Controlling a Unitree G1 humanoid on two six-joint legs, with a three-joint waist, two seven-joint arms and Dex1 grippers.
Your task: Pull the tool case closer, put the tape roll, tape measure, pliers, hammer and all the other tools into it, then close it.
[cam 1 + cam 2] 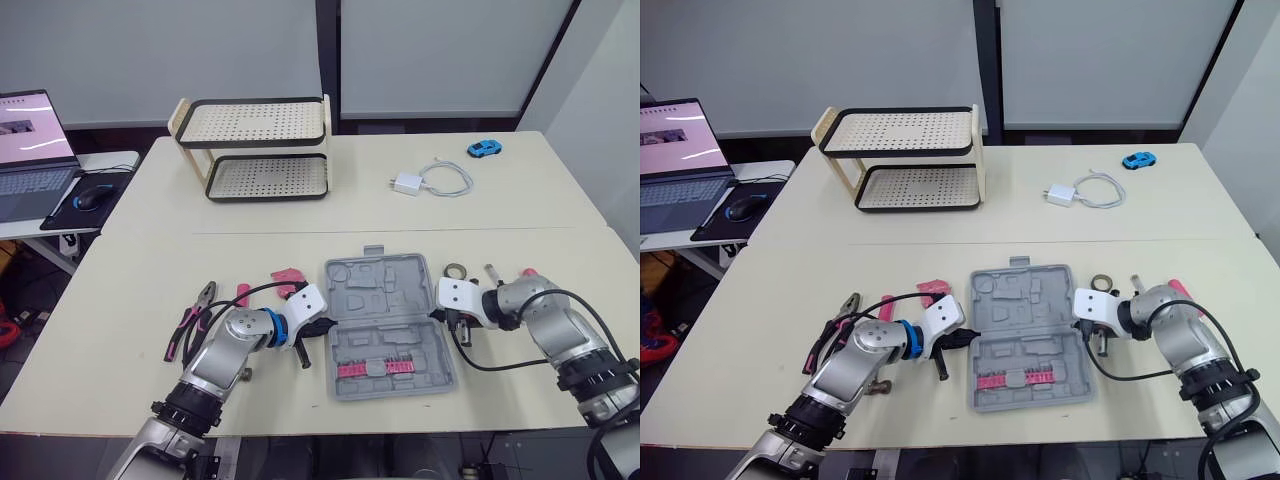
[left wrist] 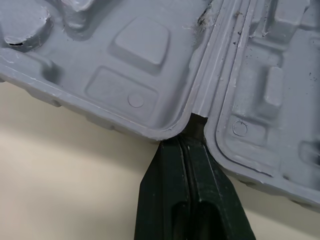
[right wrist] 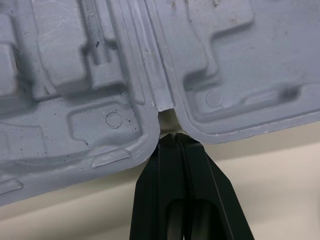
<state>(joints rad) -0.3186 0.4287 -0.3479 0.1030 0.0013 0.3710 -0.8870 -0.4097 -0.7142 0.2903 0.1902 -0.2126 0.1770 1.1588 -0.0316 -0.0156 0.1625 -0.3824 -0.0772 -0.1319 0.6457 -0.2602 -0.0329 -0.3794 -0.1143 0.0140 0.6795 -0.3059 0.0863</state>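
The grey tool case [image 1: 385, 315] lies open flat at the table's front centre, with a row of red bits [image 1: 375, 368] in its near half. My left gripper [image 1: 325, 324] is shut, its tips [image 2: 192, 120] at the hinge notch on the case's left edge. The right gripper [image 1: 436, 313] is shut too, its tips [image 3: 171, 135] at the notch on the right edge. Red-handled pliers [image 1: 195, 318] and pink tools [image 1: 285, 280] lie left of the case. A tape roll [image 1: 457, 272] and a red-tipped tool [image 1: 527, 274] lie to its right, partly hidden by my right arm.
A two-tier perforated rack [image 1: 255, 150] stands at the back left. A white charger with its cable [image 1: 420, 182] and a blue toy car [image 1: 484, 149] lie at the back right. A laptop [image 1: 30, 150] and a mouse [image 1: 88, 197] sit on a side table to the left.
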